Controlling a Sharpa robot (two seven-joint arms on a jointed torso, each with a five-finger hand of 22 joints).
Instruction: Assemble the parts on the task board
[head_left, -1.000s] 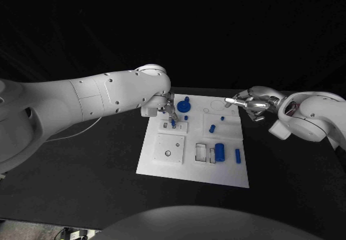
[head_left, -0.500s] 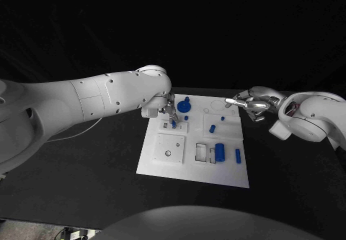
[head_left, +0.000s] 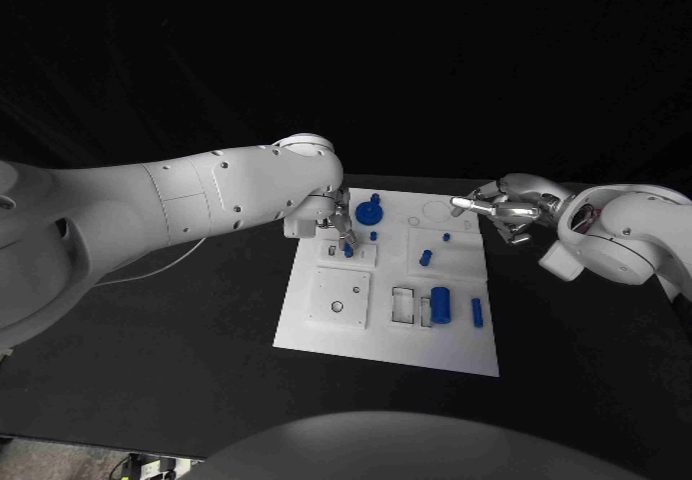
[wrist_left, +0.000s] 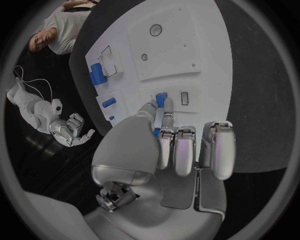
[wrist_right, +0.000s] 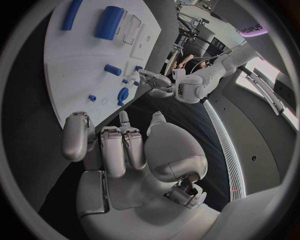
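1. The task board (head_left: 389, 290) lies in the middle of the black table (head_left: 173, 340) in the head view. The left hand (head_left: 335, 222) is over the board's far left corner and pinches a small blue peg (head_left: 348, 248) above a small white block. The right hand (head_left: 498, 212) hovers just beside the board's far right edge.
2. In the left wrist view, the blue peg (wrist_left: 161, 99) sits between the fingertips (wrist_left: 167, 106), just beside a narrow slot (wrist_left: 184, 98). I judge that the step in hand is the insertion of this peg; next it must be lined up and pressed straight down.
3. In the right wrist view, the right hand (wrist_right: 119, 145) holds nothing, with its fingers loosely curled.
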